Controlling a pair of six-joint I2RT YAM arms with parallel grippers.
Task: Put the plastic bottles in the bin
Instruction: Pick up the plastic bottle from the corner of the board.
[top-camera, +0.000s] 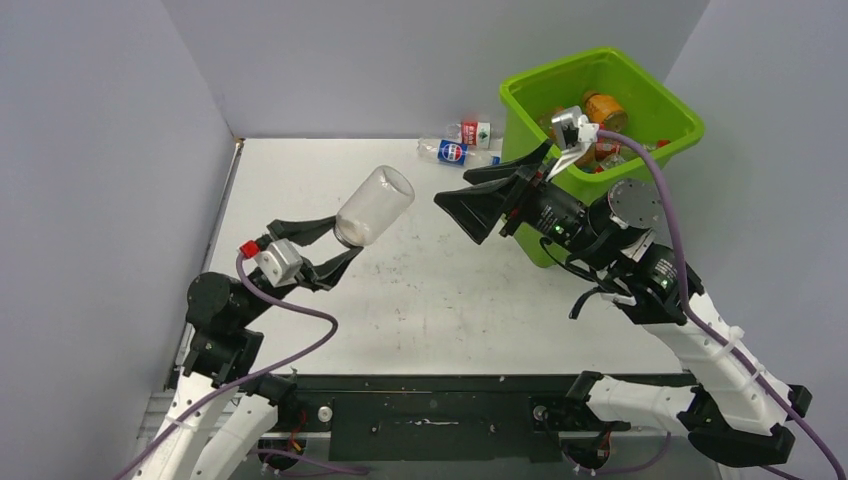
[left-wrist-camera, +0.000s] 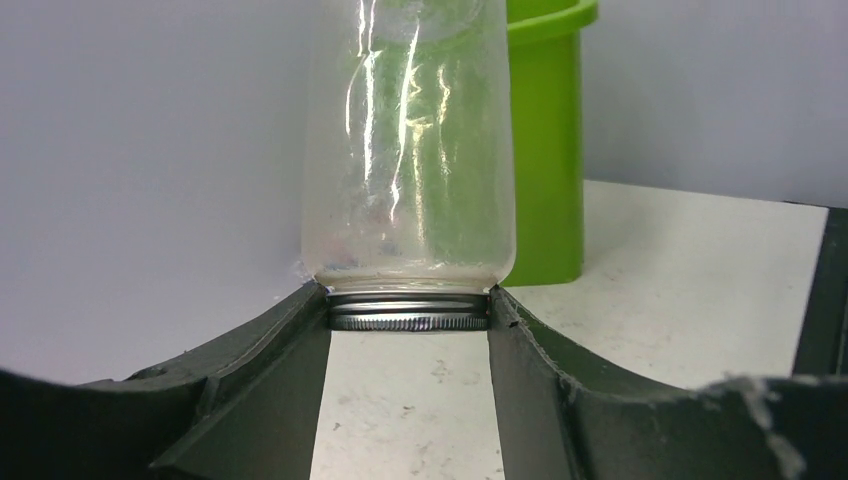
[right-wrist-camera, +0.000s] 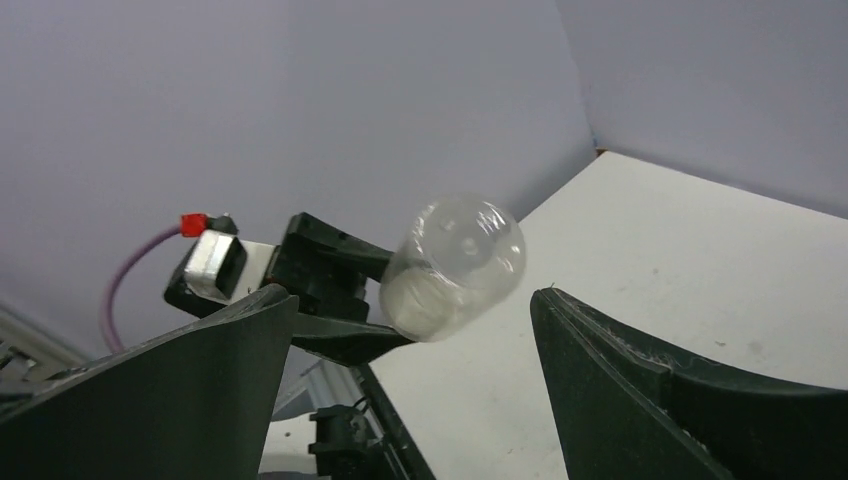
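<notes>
Left gripper (top-camera: 342, 240) pinching a clear bottle (top-camera: 375, 205) by its metal-capped neck, above the table (top-camera: 420, 290)
Its long axis tilts up and away from the fingers, base pointing at the right gripper (top-camera: 455, 190), whose jaws stand spread wide; beyond that, the lime-green bin (top-camera: 520, 95)

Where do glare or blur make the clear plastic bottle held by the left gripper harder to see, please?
Left wrist: vertical glare streaks run down the clear plastic bottle, with the lime-green plastic bin showing through it; right wrist: it looks hazy and soft; top external: evenly lit, no strong glare.
</notes>
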